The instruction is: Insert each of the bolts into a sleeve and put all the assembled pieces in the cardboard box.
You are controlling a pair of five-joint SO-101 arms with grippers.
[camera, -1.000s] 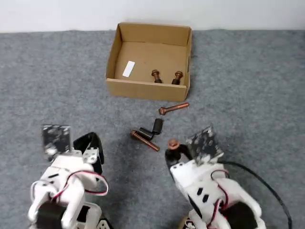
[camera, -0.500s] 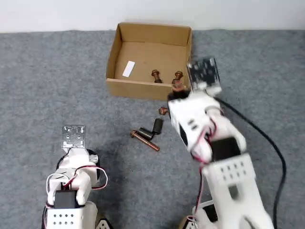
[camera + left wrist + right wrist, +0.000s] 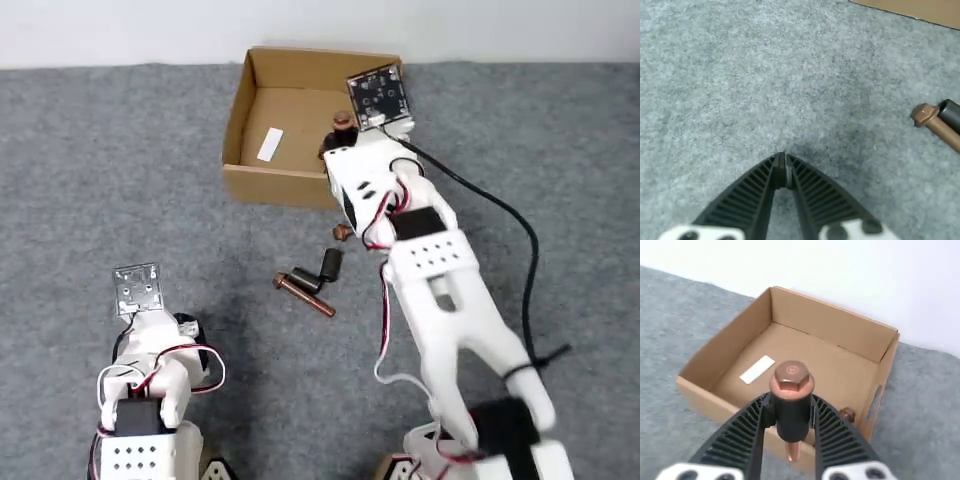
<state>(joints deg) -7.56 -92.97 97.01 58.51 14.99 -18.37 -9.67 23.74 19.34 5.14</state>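
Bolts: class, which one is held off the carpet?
The sleeved bolt clamped upright in the right gripper; the others lie on the carpet or in the box.

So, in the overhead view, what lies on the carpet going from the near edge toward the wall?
Loose bolt → black sleeve → second bolt → cardboard box, where the right claw holds a sleeved bolt.
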